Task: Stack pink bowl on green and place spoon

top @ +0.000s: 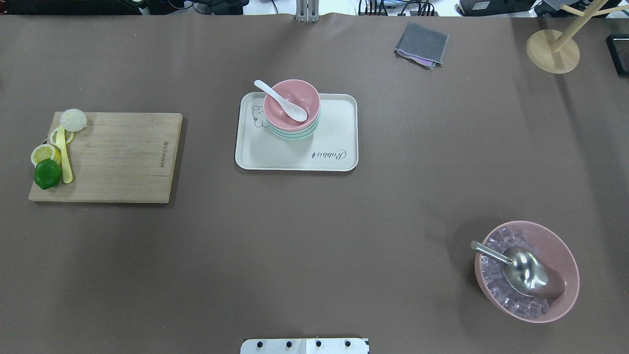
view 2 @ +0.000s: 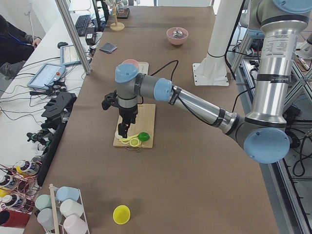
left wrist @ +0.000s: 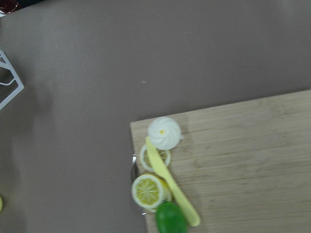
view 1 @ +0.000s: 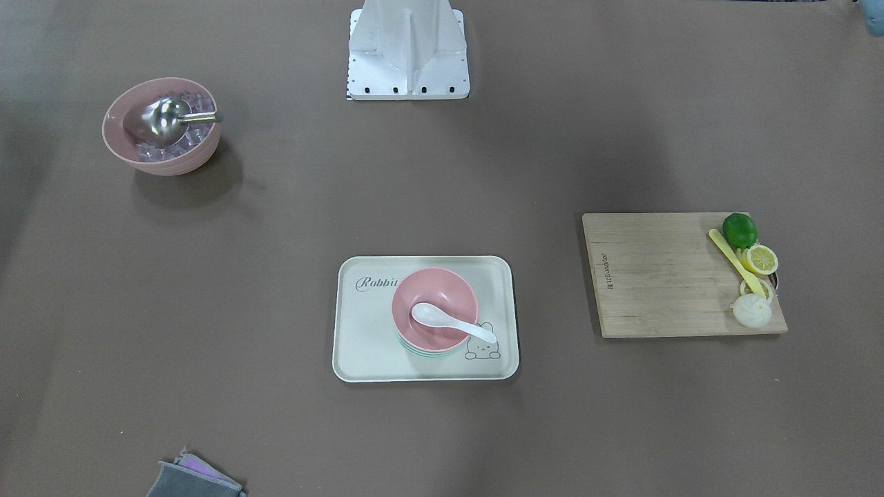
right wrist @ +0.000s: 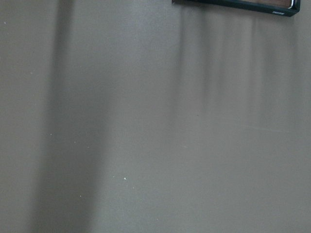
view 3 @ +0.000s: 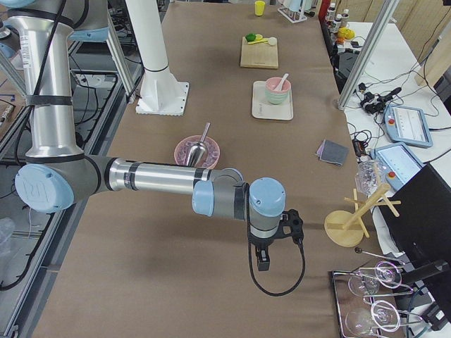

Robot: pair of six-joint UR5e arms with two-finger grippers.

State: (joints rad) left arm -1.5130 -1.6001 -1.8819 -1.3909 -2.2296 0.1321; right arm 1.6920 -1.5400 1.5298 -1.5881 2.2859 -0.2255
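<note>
The pink bowl (view 1: pixel 442 298) sits nested on the green bowl (view 1: pixel 423 353) on the cream tray (view 1: pixel 359 345) at mid-table. The white spoon (view 1: pixel 452 323) lies in the pink bowl, its handle resting over the rim. The same stack shows in the overhead view: pink bowl (top: pixel 300 94), green bowl (top: pixel 295 135), spoon (top: pixel 280 101). My left gripper (view 2: pixel 123 132) hangs over the fruit end of the cutting board, far from the tray. My right gripper (view 3: pixel 262 264) hangs over bare table at the right end. I cannot tell whether either is open or shut.
A wooden cutting board (top: pixel 123 157) holds a lime (top: pixel 47 173), lemon slices, a yellow knife (top: pixel 64 160) and a white bun. A large pink bowl (top: pixel 565 255) holds ice cubes and a metal scoop. A grey cloth (top: pixel 421 44) and a wooden stand (top: pixel 553 51) sit at the far side.
</note>
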